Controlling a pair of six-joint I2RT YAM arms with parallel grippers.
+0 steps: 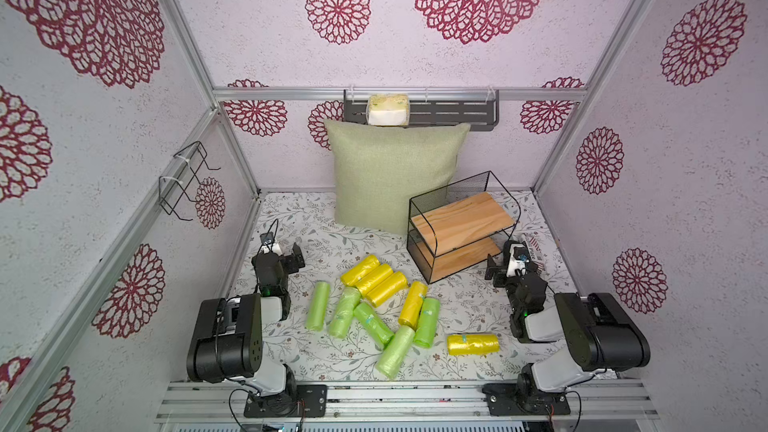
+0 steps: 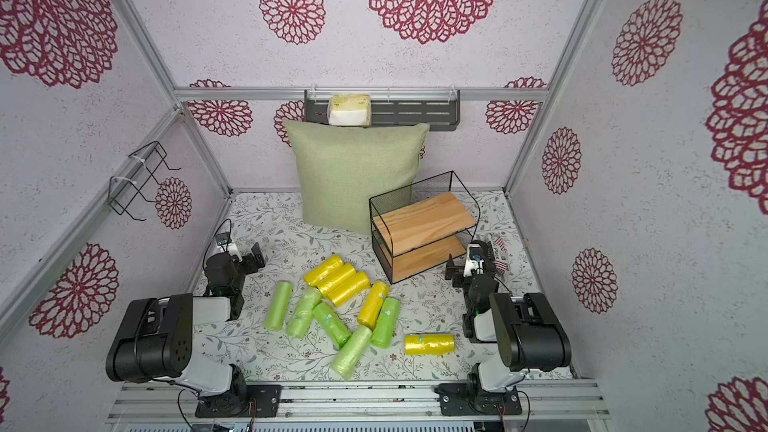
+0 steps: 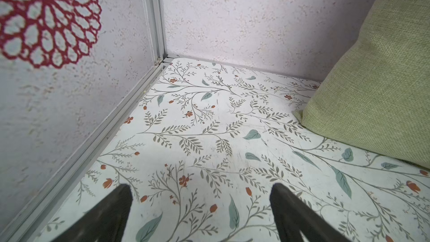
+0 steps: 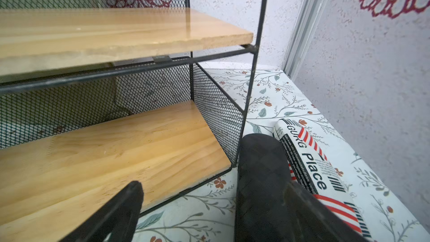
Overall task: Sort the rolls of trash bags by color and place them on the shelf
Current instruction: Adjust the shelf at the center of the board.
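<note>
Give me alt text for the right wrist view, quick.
The shelf fills the view up close, both wooden tiers bare. The right tool is open in front of the lower tier, and a striped printed packet lies on the floral table beside it.

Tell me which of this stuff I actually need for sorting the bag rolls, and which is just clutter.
For the job:
five yellow rolls
five green rolls, mixed in among the yellow
shelf, both boards bare

Just lying about:
green cushion
wall rack holding a pale packet
wire holder on the side wall
striped printed pack beside the shelf
</note>
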